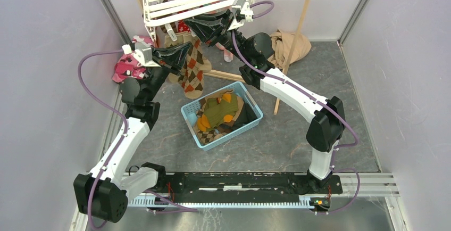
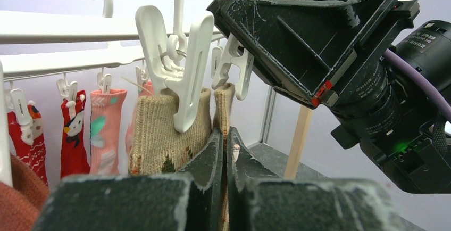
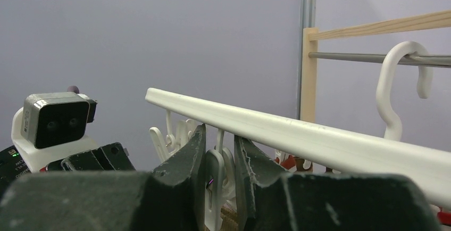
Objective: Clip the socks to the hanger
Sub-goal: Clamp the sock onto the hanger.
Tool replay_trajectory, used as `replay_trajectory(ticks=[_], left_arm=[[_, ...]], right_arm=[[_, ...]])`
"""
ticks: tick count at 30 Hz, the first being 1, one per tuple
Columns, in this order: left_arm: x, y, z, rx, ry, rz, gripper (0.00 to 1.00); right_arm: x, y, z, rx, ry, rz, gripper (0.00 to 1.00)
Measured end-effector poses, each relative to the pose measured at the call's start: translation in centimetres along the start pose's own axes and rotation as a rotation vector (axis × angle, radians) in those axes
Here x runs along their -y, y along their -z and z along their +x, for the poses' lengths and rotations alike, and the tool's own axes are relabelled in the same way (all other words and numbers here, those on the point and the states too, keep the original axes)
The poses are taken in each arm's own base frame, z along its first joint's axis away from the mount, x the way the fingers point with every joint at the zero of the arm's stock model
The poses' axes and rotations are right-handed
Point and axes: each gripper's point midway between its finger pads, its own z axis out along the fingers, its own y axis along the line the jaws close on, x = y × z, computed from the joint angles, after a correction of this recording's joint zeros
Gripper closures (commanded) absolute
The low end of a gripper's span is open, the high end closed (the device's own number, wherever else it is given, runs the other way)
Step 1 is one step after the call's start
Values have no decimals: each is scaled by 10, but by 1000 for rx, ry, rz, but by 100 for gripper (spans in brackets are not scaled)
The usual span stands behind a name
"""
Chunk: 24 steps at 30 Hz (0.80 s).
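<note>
Both arms raised, elbows bent, wrists converging. On near side, left gripper (image 2: pixel 225 138) points upward, jaws pressed together, pinching sock cuff (image 2: pixel 224 106) between tips. Just above and to right of it, right gripper (image 3: pixel 219 138) angles across, jaws narrowly apart, squeezing white clip (image 3: pixel 215 180) between fingers. Seen from right gripper, left wrist camera (image 3: pixel 53 120) sits low to left of its fingers.

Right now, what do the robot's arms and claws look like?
The left arm and right arm are white with chunky black joints. A purple cable runs along each. The left gripper and right gripper are black, each with two pointed, scuffed fingers and a white camera mount behind.
</note>
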Motion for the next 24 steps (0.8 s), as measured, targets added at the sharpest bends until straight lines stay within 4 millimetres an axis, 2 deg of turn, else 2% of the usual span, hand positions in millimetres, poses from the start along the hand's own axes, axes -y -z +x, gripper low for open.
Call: replay_trajectory(ticks=[7, 11, 12, 14, 17, 24], left_arm=[[1, -2, -5, 9, -2, 2, 98], [1, -4, -8, 17, 3, 5, 98], [2, -5, -9, 19, 6, 6, 98], [2, -5, -10, 21, 12, 7, 98], [3, -5, -10, 22, 18, 7, 98], [2, -5, -10, 24, 18, 3, 98]], right_arm=[[-1, 0, 1, -4, -3, -3, 95], [0, 0, 1, -6, -4, -3, 91], [0, 0, 1, -6, -4, -2, 89], [0, 0, 1, -6, -4, -2, 75], [0, 0, 1, -6, -4, -2, 61], [-1, 0, 1, -5, -12, -2, 42]])
